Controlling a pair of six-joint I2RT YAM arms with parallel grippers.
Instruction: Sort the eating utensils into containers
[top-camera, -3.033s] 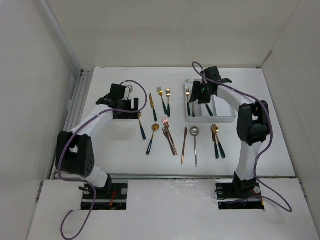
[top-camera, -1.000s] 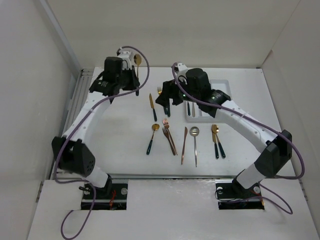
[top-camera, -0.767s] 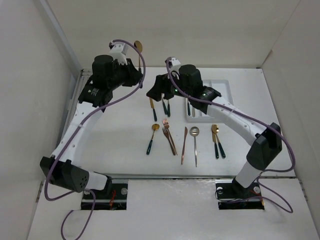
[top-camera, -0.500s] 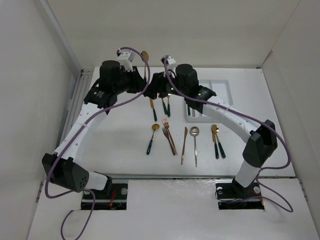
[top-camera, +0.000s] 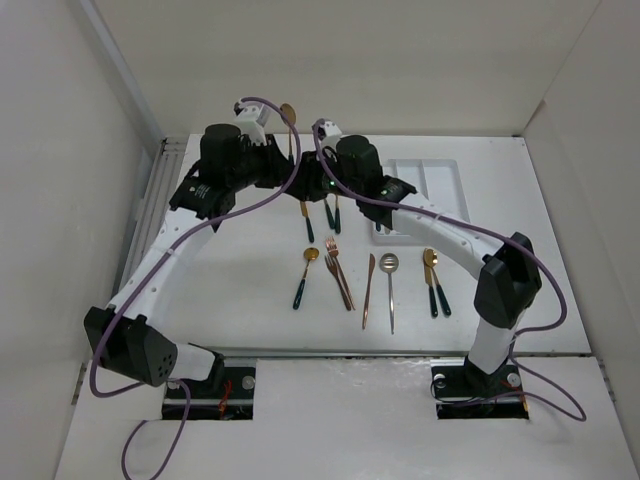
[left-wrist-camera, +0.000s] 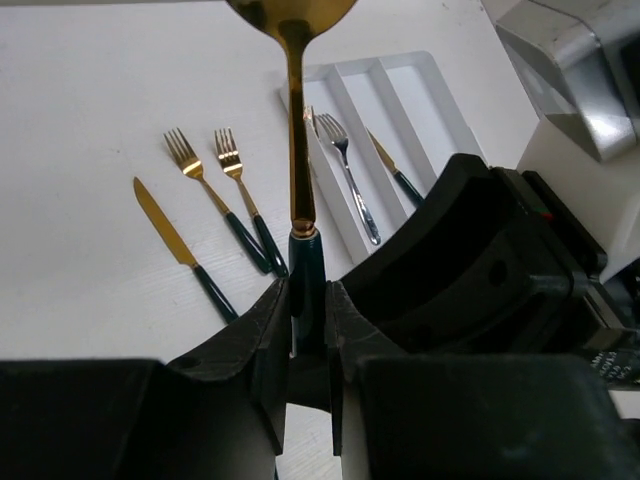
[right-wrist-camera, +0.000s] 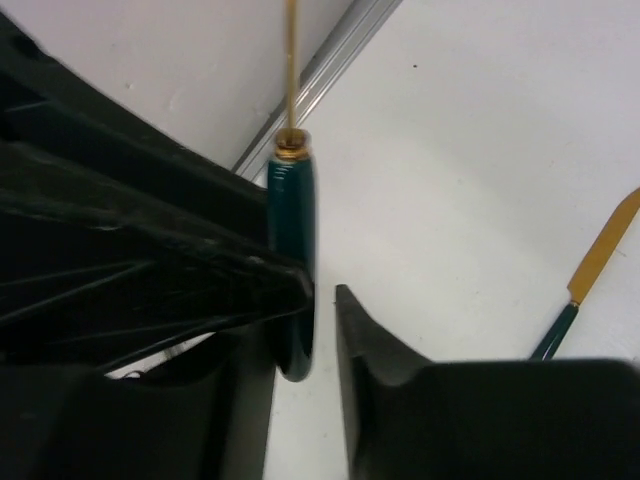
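A white counter (top-camera: 230, 280) sits between pale walls. Above it a gold spoon (left-wrist-camera: 298, 180) with a dark handle stands upright in the air, its handle pinched tight in the left tool (left-wrist-camera: 305, 300). The right tool (right-wrist-camera: 322, 310) meets it from the opposite side. Its jaws are part open astride the same handle, with a sliver of gap at one finger, so it grips nothing.

This looks like a hand-over in mid-air. The right jaws probably need to close squarely on the handle before the left lets go. The spoon would then go to the tray (top-camera: 440, 185), which lies behind the right tool, past its wrist.

- **In the air:** one spoon.
- **On the counter below the tools, ten pieces:**
  - one gold knife (top-camera: 306, 215)
  - two gold forks (left-wrist-camera: 190, 158)
  - one dark-handled spoon (top-camera: 304, 275)
  - two copper forks (top-camera: 338, 272)
  - one copper knife (top-camera: 368, 290)
  - one silver spoon (top-camera: 390, 290)
  - two gold spoons (top-camera: 432, 275)
- **Tray:** one, with three compartments. It holds at least a silver fork (left-wrist-camera: 350, 180) and a gold piece (left-wrist-camera: 388, 165).
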